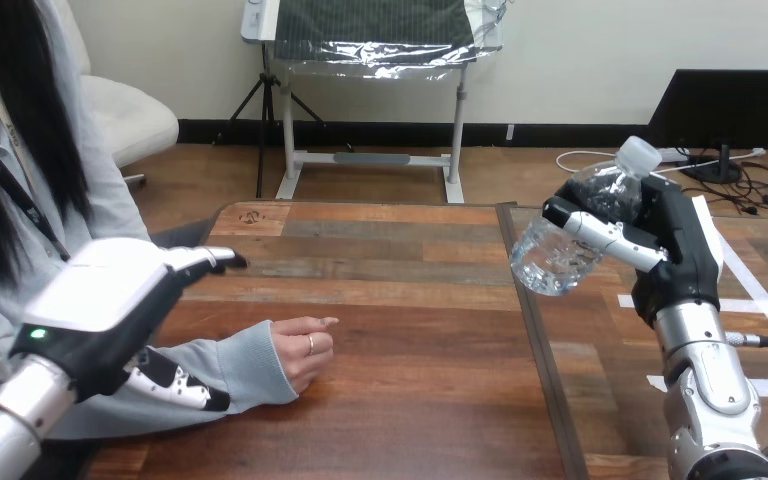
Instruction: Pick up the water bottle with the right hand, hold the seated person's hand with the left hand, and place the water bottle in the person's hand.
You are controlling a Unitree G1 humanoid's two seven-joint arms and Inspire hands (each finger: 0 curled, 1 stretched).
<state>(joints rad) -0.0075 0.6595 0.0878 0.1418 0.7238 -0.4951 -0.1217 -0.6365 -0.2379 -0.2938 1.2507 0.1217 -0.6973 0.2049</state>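
Water bottle tilts, clasped in raised right robot hand (left robot hand hovers, unclenched).

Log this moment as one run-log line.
right hand: shut on water bottle, held above table | left hand: open, over person's sleeve | person's hand: on table, empty | handover: not yet done

I can read no words, numbers or signs here. The water bottle is clear plastic with no print I can make out. A small dark mark sits at the far left corner of the surface, too small for me to read.
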